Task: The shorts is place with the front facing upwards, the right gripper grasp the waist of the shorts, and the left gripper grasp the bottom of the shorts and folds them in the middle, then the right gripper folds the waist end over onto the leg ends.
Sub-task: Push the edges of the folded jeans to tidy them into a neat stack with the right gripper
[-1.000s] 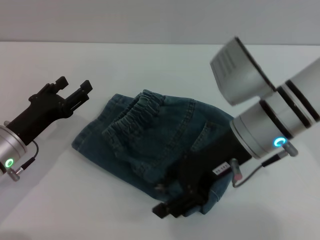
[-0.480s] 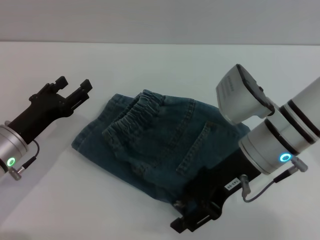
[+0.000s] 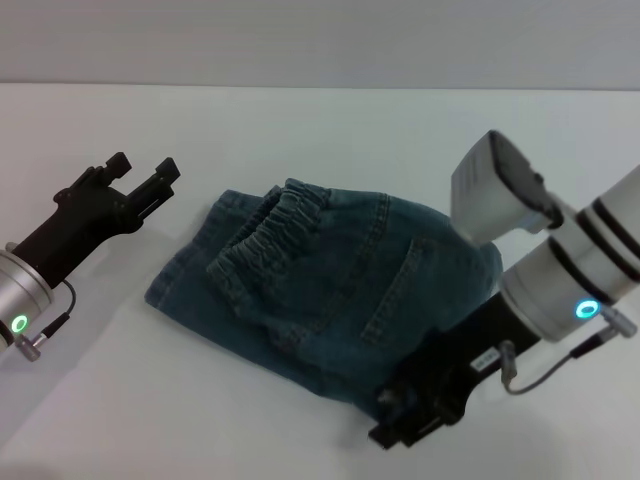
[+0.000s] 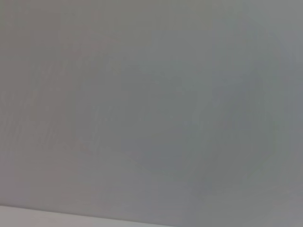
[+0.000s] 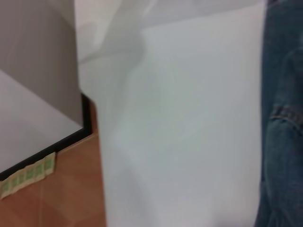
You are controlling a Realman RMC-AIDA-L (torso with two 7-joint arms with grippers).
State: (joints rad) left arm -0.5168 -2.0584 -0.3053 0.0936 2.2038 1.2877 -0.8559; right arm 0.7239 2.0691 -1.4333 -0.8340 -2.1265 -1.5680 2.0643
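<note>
Just off near-right edge of shorts [image 3: 330, 290], right gripper [image 3: 415, 425] hangs low over white table [image 3: 300, 130], touching no denim; its fingers are partly open. Shorts lie as compact folded bundle, so both folds look done. Ruched waist of the shorts [image 3: 270, 235] sits on top, toward left gripper [image 3: 140, 180]. Left gripper hovers beside bundle's far-left edge, prongs apart, empty, likely parked clear of cloth.
</note>
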